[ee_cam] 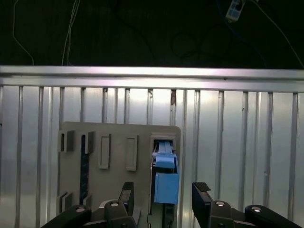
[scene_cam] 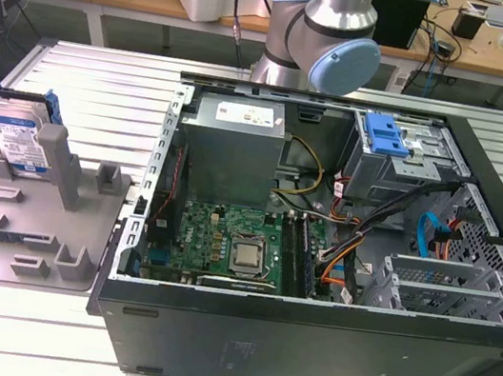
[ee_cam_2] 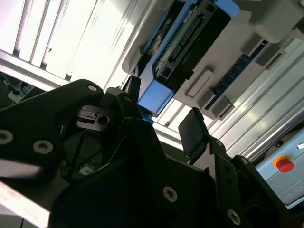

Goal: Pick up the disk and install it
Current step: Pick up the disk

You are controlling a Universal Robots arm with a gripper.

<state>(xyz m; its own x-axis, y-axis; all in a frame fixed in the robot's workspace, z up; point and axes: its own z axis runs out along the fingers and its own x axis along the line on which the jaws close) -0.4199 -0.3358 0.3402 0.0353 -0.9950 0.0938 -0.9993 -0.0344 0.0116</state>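
The disk point(scene_cam: 17, 137) stands on its edge in a slot of the grey holder point(scene_cam: 82, 218), on the desk point(scene_cam: 96, 75) at the exterior view's left, well apart from the open computer case point(scene_cam: 301, 351). In the first wrist view the end effector point(ee_cam: 164, 198) is partly open and holds nothing; its fingers point(ee_cam: 202, 192) stand one on each side of the disk's blue carrier rail point(ee_cam: 166, 185), apart from it. We judge that this is the approach for the grasp: we should keep the disk centred between the fingers, come down straight along the slot, and close on the flat faces, not on the rail. How high the fingers are above the disk we cannot tell; the holder hides the disk's lower edge, and the inside of the drive cage point(scene_cam: 399, 169) is hard to make out.
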